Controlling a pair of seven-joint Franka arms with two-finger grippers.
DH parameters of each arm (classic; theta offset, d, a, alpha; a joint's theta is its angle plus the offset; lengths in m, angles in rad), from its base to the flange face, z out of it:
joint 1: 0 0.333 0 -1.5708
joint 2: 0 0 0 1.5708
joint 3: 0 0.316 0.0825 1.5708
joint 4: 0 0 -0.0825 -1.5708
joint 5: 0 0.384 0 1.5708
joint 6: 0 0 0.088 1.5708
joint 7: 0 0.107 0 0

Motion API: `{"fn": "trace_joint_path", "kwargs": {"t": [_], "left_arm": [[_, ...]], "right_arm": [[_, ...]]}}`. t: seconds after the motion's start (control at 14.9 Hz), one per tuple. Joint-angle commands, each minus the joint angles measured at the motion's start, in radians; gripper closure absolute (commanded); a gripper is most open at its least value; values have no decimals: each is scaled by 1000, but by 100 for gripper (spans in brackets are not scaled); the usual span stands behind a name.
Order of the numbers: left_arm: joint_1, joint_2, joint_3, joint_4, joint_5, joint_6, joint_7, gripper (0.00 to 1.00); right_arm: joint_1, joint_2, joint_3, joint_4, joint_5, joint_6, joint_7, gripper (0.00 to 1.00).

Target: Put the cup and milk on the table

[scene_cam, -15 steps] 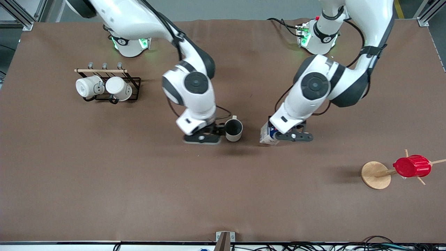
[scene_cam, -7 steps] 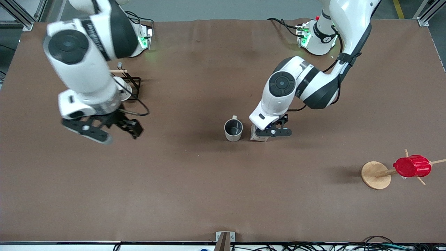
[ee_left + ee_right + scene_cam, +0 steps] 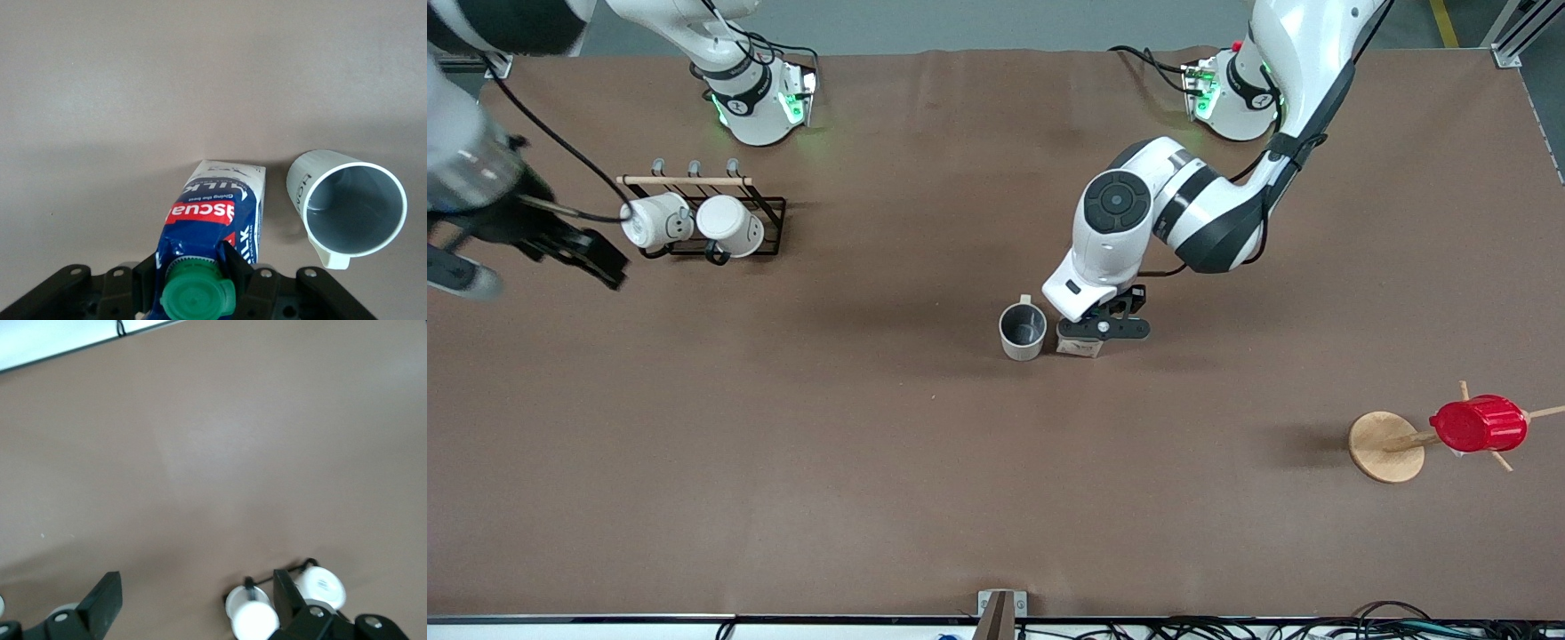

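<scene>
The cup (image 3: 1023, 331) stands upright on the brown table (image 3: 871, 462), off-white with a dark grey inside. It also shows in the left wrist view (image 3: 347, 210). The milk (image 3: 1079, 346) is upright right beside the cup, toward the left arm's end. Its base is at or just above the table. My left gripper (image 3: 1101, 330) is shut on the carton's top, one finger on each side below the green cap (image 3: 198, 297). The blue carton (image 3: 213, 220) fills the space between the fingers. My right gripper (image 3: 529, 267) is open and empty, over the table at the right arm's end.
A black wire rack (image 3: 769, 206) with two white mugs (image 3: 694, 222) stands near the right arm's base; the mugs show in the right wrist view (image 3: 253, 617). A wooden stand (image 3: 1385, 446) holding a red ribbed cup (image 3: 1478, 424) is at the left arm's end.
My right gripper let go of the cup and swung away toward its own end of the table. My left gripper carried the milk sideways until it was right beside the cup.
</scene>
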Motion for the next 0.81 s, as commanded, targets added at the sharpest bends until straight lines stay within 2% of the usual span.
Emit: {"fn": "trace_joint_path", "kwargs": {"t": [0.0,0.2,0.54,0.6,0.67,0.74], "left_arm": [[-2,12,-8,16,25,-18,-16,90],[1,12,-13,12,25,-29,-8,89],[1,25,-14,22,23,-29,-10,72],[2,25,-14,28,23,-29,-10,52],[2,27,-13,32,25,-28,-8,21],[-1,27,-13,33,25,-27,-8,0]], "right_arm": [[-7,-56,-87,-26,62,-51,-132,0],[-4,-58,-166,-23,125,-64,-209,0],[-48,-58,-166,-25,126,-67,-260,0],[-62,-56,-166,-25,126,-65,-286,0],[-66,-54,-166,-25,126,-62,-294,0],[-71,-54,-164,-25,126,-61,-294,0]]}}
